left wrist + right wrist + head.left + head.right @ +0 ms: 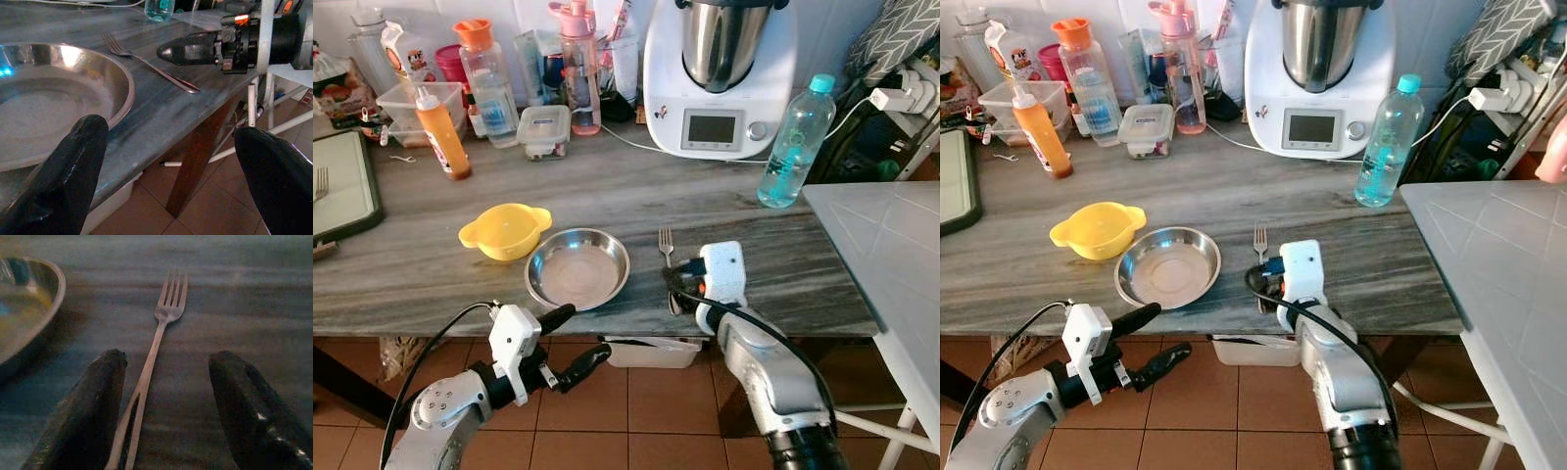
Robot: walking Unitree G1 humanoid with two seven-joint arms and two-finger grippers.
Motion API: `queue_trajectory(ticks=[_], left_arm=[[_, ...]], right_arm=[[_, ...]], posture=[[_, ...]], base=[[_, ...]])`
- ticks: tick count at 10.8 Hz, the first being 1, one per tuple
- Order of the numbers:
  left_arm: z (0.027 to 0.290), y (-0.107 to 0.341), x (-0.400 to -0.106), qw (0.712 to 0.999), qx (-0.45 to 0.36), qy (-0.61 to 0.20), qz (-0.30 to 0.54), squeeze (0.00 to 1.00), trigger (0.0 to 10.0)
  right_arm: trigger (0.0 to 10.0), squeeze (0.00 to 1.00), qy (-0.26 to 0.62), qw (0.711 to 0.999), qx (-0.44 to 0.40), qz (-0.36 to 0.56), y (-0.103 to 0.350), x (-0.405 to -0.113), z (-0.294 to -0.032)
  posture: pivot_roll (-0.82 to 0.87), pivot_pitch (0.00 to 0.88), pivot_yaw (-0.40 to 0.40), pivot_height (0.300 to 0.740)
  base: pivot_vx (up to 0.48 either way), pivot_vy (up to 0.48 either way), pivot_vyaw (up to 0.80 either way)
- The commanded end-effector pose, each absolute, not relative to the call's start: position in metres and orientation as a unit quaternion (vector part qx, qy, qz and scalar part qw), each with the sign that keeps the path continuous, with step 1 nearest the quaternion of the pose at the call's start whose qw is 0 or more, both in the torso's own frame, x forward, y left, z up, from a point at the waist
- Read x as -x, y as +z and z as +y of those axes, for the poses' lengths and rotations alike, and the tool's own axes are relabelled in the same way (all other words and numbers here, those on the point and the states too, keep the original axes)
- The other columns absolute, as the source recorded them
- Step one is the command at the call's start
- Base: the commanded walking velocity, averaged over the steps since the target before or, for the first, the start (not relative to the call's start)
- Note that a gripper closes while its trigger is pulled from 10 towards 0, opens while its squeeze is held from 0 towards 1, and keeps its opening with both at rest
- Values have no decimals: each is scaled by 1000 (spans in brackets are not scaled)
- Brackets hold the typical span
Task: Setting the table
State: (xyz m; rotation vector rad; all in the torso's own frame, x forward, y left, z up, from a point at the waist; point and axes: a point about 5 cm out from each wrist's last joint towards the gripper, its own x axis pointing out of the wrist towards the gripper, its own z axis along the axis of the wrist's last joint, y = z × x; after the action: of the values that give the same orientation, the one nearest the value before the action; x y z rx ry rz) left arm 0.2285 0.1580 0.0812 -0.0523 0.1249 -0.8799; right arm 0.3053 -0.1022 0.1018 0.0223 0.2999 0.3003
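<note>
**Fork on the counter, right gripper spread over its handle**

A fork (159, 340) lies flat on the grey stone counter (431, 264), just to the right of a steel plate (578, 267), its tines pointing toward the back wall. The right gripper (166, 396) sits low over the handle end near the counter's front edge, its 2 black fingers (93, 406) spread apart with the handle lying between them, closer to one finger; nothing is grasped. The left gripper (576, 338) hangs in front of the counter edge, below and just in front of the plate, its 2 fingers also apart and holding nothing. A yellow bowl (505, 230) rests just left of the plate, touching or nearly touching its rim. Farther back stand a clear water bottle (795, 142), an orange sauce bottle (442, 133) and a white kitchen machine (719, 73).
</note>
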Motion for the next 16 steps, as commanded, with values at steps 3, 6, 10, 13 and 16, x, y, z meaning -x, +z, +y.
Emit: queue_trajectory(ticks=[3, 6, 10, 13, 16], left_arm=[[160, 84, -228, 899, 15, -433, 63, 0, 10000], [160, 84, -228, 899, 14, -433, 63, 0, 10000], [160, 84, -227, 897, 14, -436, 64, 0, 10000], [160, 85, -226, 897, 15, -437, 65, 0, 10000], [160, 85, -226, 896, 15, -438, 66, 0, 10000]], right_arm=[[0, 0, 152, 978, -7, 146, 104, -311, -97], [8706, 0, 160, 976, -8, 145, 105, -317, -89], [10000, 0, 153, 976, -17, 157, 101, -324, -86], [10000, 0, 153, 975, -16, 162, 98, -327, -81], [10000, 0, 153, 973, -14, 174, 93, -328, -82]], posture=[[61, 53, 33, 740], [64, 53, 33, 740], [66, 57, 34, 740], [66, 61, 34, 740], [67, 61, 33, 740]], base=[[0, 0, 0], [0, 0, 0], [0, 0, 0], [0, 0, 0], [0, 0, 0]])
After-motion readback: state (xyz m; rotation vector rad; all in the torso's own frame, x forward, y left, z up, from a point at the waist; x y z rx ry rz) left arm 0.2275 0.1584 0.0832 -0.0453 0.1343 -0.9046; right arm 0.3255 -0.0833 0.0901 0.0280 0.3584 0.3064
